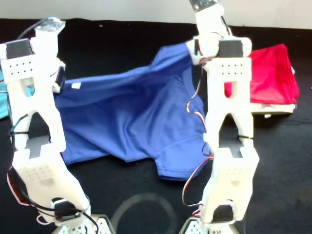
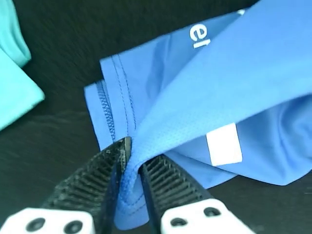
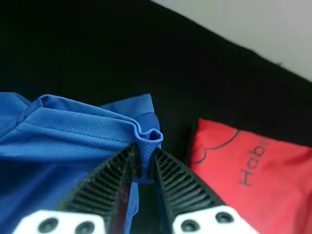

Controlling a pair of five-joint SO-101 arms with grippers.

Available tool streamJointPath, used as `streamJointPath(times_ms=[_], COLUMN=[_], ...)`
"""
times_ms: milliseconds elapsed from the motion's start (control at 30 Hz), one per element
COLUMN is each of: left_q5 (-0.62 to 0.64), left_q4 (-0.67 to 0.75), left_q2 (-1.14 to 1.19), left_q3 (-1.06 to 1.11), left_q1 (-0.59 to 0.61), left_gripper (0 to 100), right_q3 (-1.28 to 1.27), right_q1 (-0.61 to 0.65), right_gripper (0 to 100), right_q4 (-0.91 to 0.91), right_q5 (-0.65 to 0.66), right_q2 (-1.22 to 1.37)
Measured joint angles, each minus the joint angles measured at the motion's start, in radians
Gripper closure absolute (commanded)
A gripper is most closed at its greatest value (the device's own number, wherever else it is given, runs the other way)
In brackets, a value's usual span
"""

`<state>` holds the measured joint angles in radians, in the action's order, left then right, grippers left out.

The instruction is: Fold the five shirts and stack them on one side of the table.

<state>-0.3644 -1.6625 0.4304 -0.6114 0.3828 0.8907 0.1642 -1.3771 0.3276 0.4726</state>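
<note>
Pinching it from both ends, the two claws have the blue shirt (image 1: 131, 112) strung between them across the middle of the table (image 1: 122, 29). The left claw (image 2: 134, 158) is closed down to a sliver on a fold of blue mesh next to a stitched hem and a small white label (image 2: 224, 145). The right claw (image 3: 145, 153) is just as tight on a bunched blue edge towards the far right corner. Between the two holds the cloth sags and wrinkles, and its near half lies flat on the table, so I read it as light, thin and thoroughly limp, with no stiffness to help a fold along. That fine mesh looks a touch slippery too, so a shallow bite could slide off. The best purchase, I reckon, is on the doubled, stitched edges such as hem, sleeve cuff and shoulder seam, gripped wide apart so the panel hangs straight. On to the count: one blue shirt in play. One red shirt (image 1: 270, 73) sits folded by the right edge, just beside the right claw's pinch. One teal shirt (image 2: 14, 83) is loose at the left edge. A pale layer (image 1: 273, 108) peeks from under the red one, and I cannot tell whether that is a shirt. So that makes three certain out of five, and two claws, both loaded.
</note>
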Motion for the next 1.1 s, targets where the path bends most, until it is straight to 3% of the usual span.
streamJointPath(times_ms=[267,467,867,1100], left_q5=[0.114,0.149,0.160,0.160], left_q4=[0.003,0.081,0.394,0.405], left_q2=[0.000,-0.011,-0.471,-0.502], left_q3=[0.172,0.316,0.959,1.022], left_q1=[0.000,0.000,0.000,0.000], left_gripper=[99,99,99,99], right_q3=[0.000,0.000,-0.002,-0.084], right_q1=[0.000,0.000,0.023,0.080], right_gripper=[99.3,99.3,99.3,99.3], right_q4=[-0.123,-0.236,-0.342,-0.364], right_q5=[-0.117,-0.184,-0.235,-0.235], right_q2=[0.061,0.061,0.037,-0.101])
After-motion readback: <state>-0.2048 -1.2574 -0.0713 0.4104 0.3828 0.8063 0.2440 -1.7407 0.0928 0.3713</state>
